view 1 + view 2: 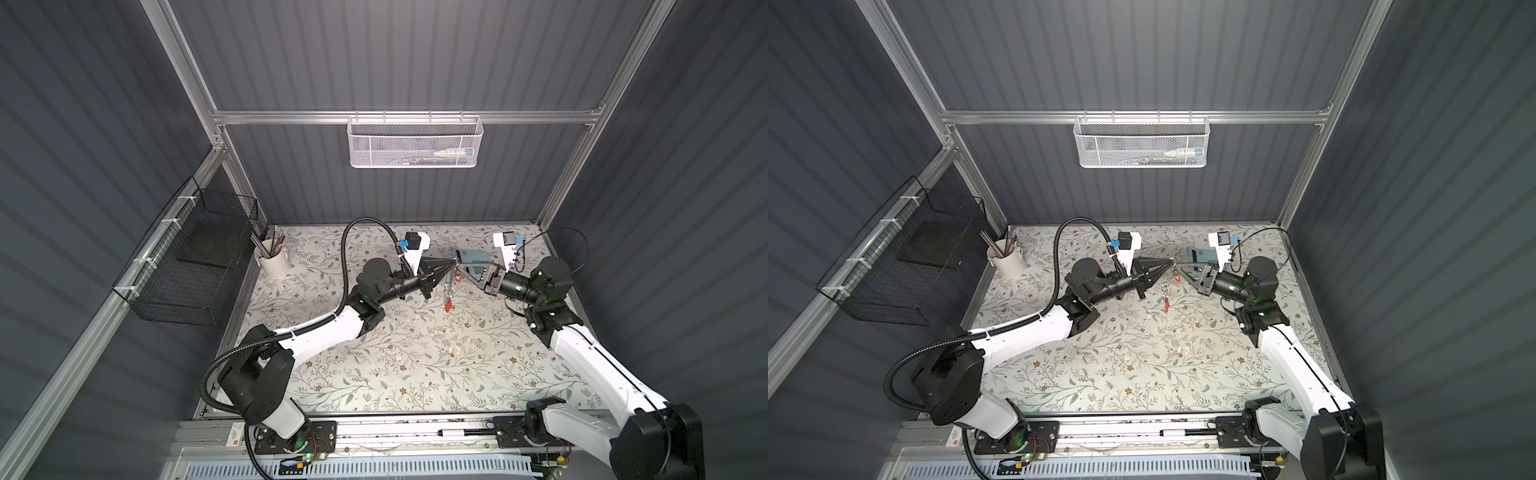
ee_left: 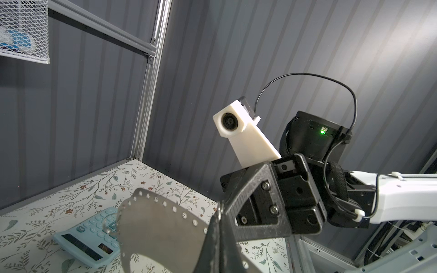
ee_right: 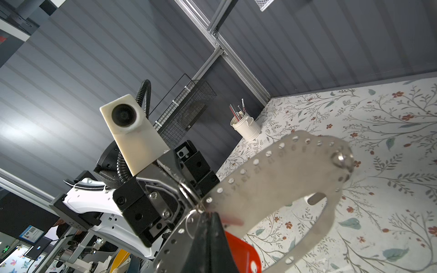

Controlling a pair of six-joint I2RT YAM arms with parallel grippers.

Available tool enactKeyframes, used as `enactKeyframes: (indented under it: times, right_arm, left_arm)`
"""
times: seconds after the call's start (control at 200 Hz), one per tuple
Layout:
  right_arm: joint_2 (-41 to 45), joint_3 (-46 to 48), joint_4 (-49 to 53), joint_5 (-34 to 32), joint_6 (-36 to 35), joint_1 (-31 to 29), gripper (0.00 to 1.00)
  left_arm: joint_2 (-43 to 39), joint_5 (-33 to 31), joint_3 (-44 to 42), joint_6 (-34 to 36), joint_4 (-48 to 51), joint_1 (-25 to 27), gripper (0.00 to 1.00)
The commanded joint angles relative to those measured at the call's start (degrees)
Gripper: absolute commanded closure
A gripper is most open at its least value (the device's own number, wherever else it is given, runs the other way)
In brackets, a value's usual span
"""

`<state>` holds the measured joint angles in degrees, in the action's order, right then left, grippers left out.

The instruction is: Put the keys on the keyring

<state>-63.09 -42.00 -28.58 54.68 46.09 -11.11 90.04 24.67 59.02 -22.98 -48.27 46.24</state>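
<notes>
I find both claws raised over the back of the table (image 1: 374,365), their tips meeting nose to nose. The left claw (image 1: 452,263) is together, its tips at the rim of the keyring (image 3: 283,179). A thin wire loop sits at that same spot, and I cannot tell whether the tips nip the plate or the loop. The right claw (image 1: 462,271) is likewise together. It is clamped on the same stretch of rim; the left wrist view shows its tips against the plate's edge. The keyring is off the table, held where the two claws meet and hanging down from them. In both top views it shows edge-on as a thin silver strip. The lower key (image 1: 448,306) hangs at the bottom end of that strip. The upper key (image 1: 458,276) hangs just under the right claw, and the right wrist view shows it close beside that claw's fingers. A calculator (image 2: 89,241) lies flat on the table behind the claws, apart from both.
</notes>
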Motion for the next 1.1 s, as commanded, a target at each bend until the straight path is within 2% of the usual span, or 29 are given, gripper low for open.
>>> enactKeyframes:
  times: [0.0, 0.245, 0.535, 0.66, 0.765, 0.956, 1.091]
  right_arm:
    - [-1.90, 0.35, -0.46, 1.35, 0.08, -1.78, 1.00]
    - [-3.52, -0.72, -2.97, 0.50, 2.28, -1.73, 0.97]
    - [0.30, 1.55, 2.04, -0.95, 0.86, 2.62, 0.83]
    - [3.14, 1.45, 7.13, -4.40, -2.69, 4.87, 0.77]
    - [4.15, 0.70, 8.90, -8.01, -4.59, 6.04, 0.67]
    - [4.76, 1.98, 1.21, -13.39, -2.82, 6.71, 0.47]
    - [2.63, 2.56, -7.00, -11.88, 1.11, 6.46, 0.42]
  left_arm:
    - [0.62, 1.22, 3.30, -0.30, -6.39, 0.61, 1.00]
    - [-0.82, -1.05, 0.03, -1.03, -6.98, 0.54, 1.00]
    - [-3.73, -3.24, -2.39, 0.31, -4.05, 0.39, 1.00]
    - [-3.49, -3.32, -2.40, -0.24, -3.75, -0.07, 1.00]
    - [-2.82, -2.07, -2.31, -2.00, -4.68, -1.44, 1.00]
    - [-1.90, 0.97, -2.10, -3.78, -5.68, -3.67, 1.00]
    - [-1.28, 4.41, -1.02, -5.00, -5.14, -4.57, 1.00]
